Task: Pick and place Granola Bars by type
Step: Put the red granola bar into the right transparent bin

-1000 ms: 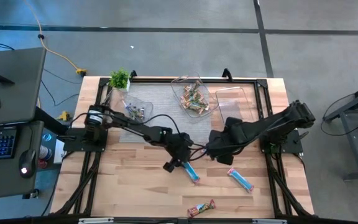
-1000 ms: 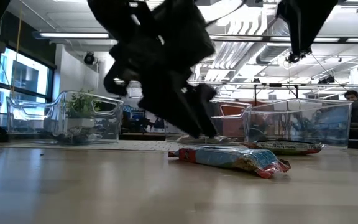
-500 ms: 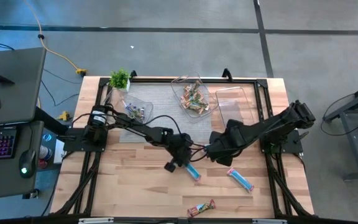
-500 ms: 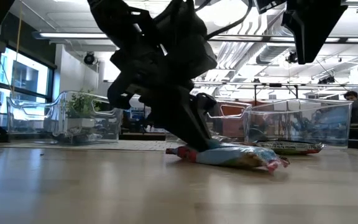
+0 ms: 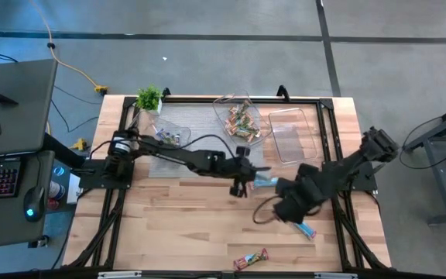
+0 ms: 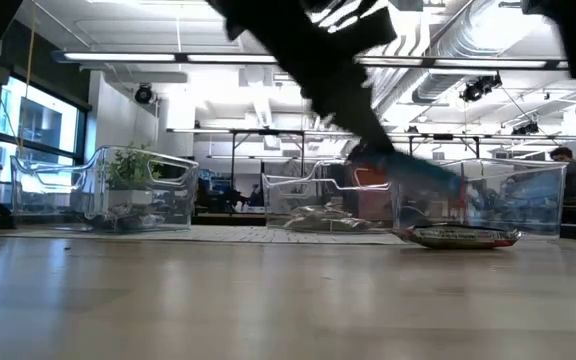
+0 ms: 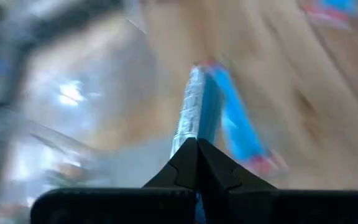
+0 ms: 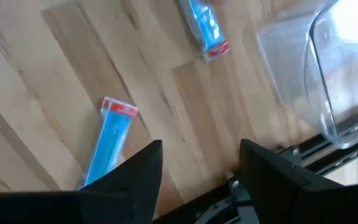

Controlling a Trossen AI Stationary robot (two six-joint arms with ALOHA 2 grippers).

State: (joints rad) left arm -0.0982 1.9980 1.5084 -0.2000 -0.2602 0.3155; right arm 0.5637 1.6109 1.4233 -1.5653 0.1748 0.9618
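Nearest the front edge of the worktop lies a green and tan bar, flat and alone. Just past it the right gripper has swung down and forward since a moment ago, jaws spread wide and empty, hovering over a light blue bar that lies on the wood. Big change in the middle: the left gripper has clenched on another light blue bar and lifted it clear of the wood, where it lay a second back; it now hangs in the air, held by one end. Farther back, three clear tubs: the middle tub holds a heap of green and tan bars, the left tub a few purple ones, and the right tub shows no bars. A small green plant stands at the far left corner.
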